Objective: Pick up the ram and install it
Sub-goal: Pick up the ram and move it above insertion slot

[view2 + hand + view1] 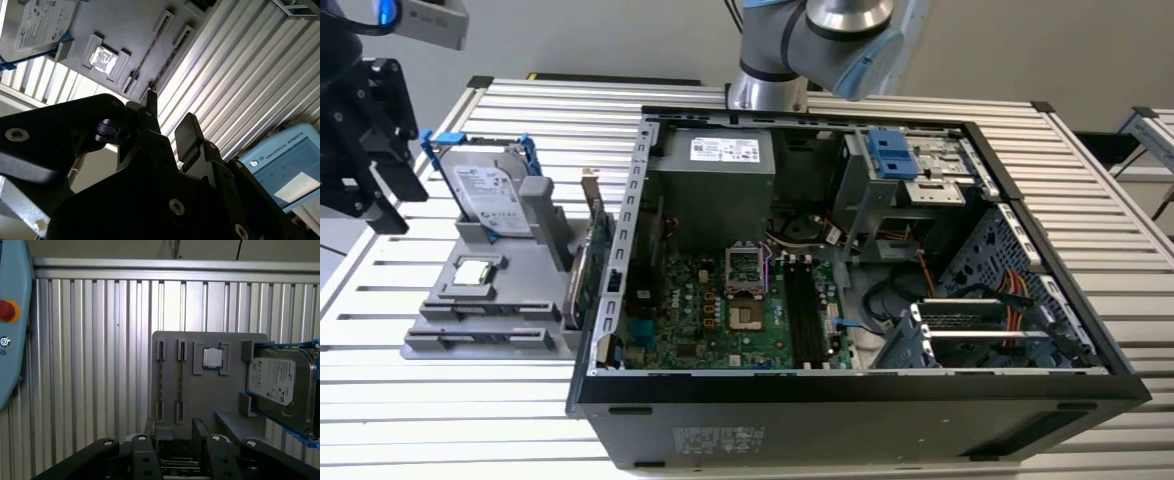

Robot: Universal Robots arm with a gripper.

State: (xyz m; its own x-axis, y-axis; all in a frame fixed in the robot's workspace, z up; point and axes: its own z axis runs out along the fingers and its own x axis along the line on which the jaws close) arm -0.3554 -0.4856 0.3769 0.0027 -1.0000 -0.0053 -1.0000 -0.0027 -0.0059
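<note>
I judge the pick has not yet begun. My end effector (175, 436) faces the grey holder and stands apart from it, fingers spread with nothing between them.

The slatted tabletop (440, 410) carries everything. The open computer case (854, 410) takes up most of it. Inside lies the motherboard (707, 320), and its long black memory slots (803, 310) look bare, so I take the install as not done.

Just beside the case, on the exterior view's left, sits the grey holder (200, 400). It holds four things:
- a hard drive (280, 382) propped in a blue-trimmed bracket
- a green card (591, 270) on edge along the side nearest the case
- the ram (180, 380)
- a small silver chip (212, 358) in its square recess

In the first wrist view the ram is two thin dark strips lying side by side in parallel grooves, next to the chip. Lifting one, I judge, calls for centring my fingers across a single strip's narrow edges, squared to its groove, without catching its neighbour.
</note>
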